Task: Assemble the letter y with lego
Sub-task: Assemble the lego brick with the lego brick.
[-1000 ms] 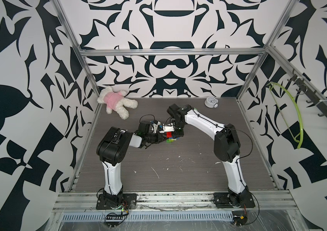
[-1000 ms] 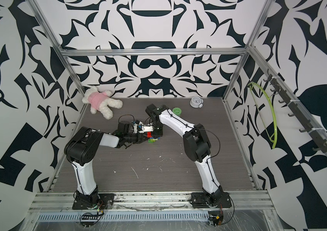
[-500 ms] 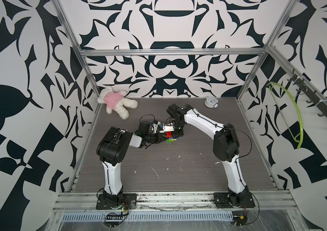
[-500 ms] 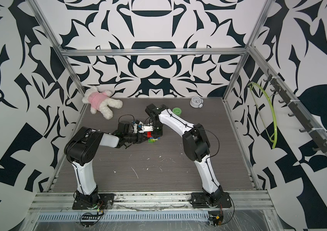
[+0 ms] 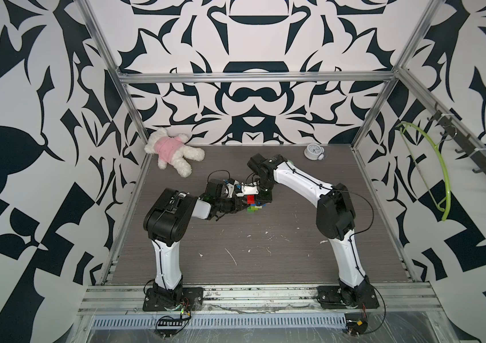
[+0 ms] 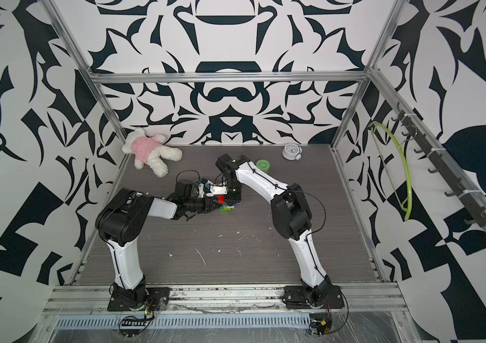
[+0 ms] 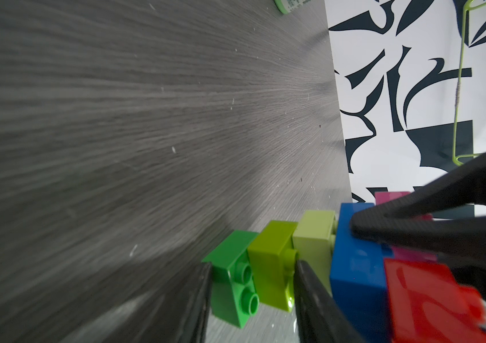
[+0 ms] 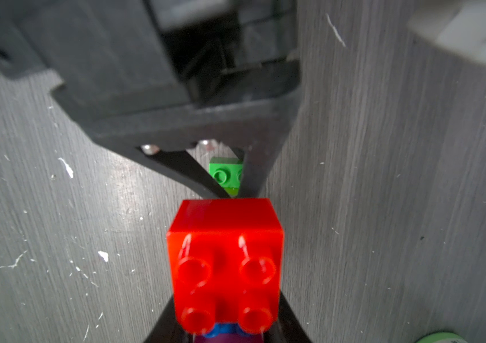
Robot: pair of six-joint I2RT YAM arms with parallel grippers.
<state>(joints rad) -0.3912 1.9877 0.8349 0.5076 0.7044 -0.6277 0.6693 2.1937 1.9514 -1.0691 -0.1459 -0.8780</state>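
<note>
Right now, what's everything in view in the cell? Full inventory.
letter y: 1, red and pink prongs, blue crossbar, lime and green stem; mid-table, between both grippers
plush bear: 1, white with pink top; far left corner
alarm clock: 1, white; far edge, towards the right
tub: 1, green, round; behind the right arm
hanger: 1, lime; on the right wall's hook rail
table: 1, dark grey wood grain, white flecks
left gripper: 1, black; shut on the stem
right gripper: 1, black; shut on the prong end
</note>
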